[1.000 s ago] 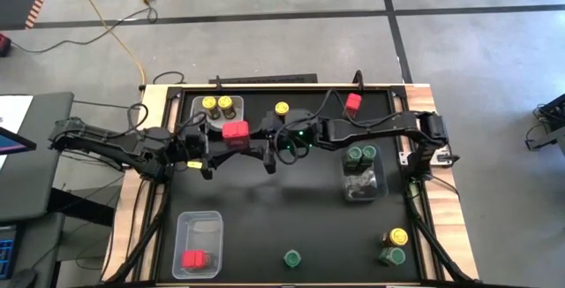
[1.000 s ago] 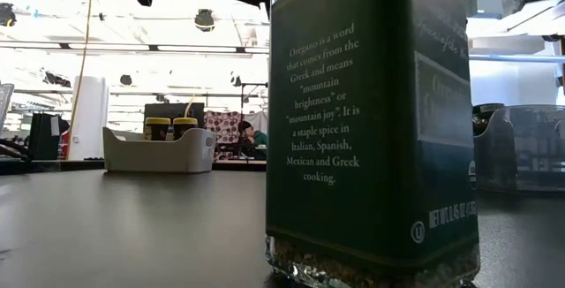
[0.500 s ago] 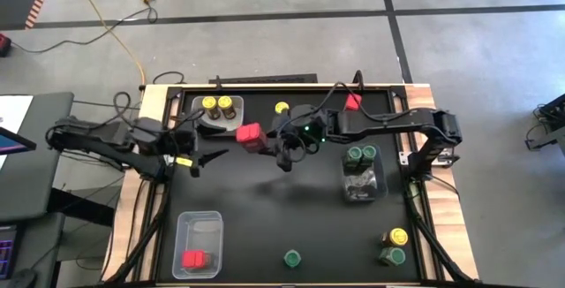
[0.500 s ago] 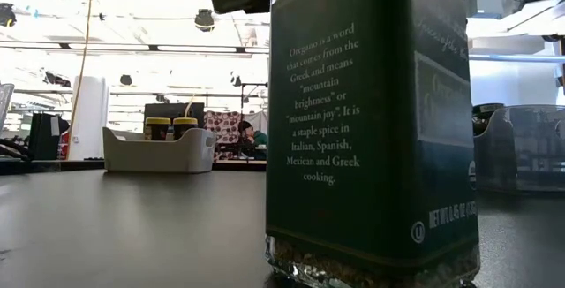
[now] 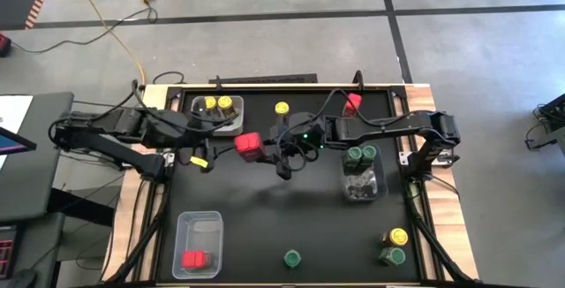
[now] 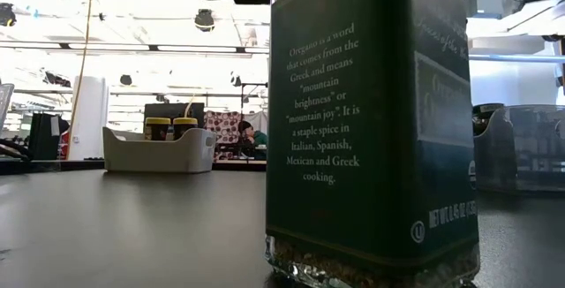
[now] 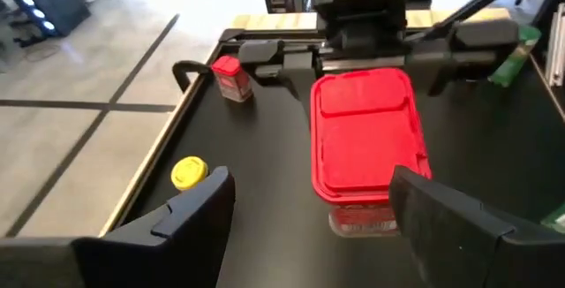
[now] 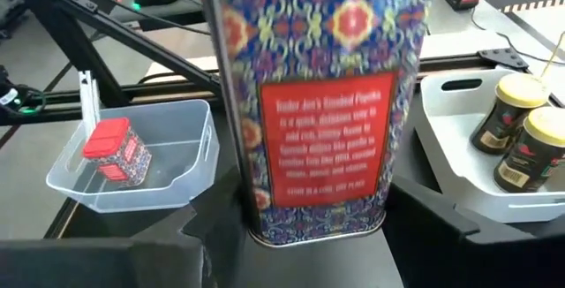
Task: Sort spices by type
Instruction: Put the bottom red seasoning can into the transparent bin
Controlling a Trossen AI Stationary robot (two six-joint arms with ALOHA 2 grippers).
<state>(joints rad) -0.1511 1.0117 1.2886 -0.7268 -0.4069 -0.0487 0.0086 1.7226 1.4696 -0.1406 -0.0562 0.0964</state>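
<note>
Grasps the red tin with the right tool, fingers clenched on its two sides, just left of centre in the high view; shows the tin upright and filling the middle of the right wrist view. Keeps the left tool just left of that tin, released and apart from it, fingers spread wide at the bottom of the left wrist view. Finds above both, in the upper left of the table, a grey tray with two yellow-lidded jars; to the right of it a lone yellow-lidded jar and a second red tin. Places right of centre a clear bin holding green-lidded jars. Shows at lower left another clear bin with one red tin inside, at bottom centre a single green-lidded jar, and at lower right a yellow-lidded and a green-lidded jar side by side. Fills the low view with a green oregano container.
</note>
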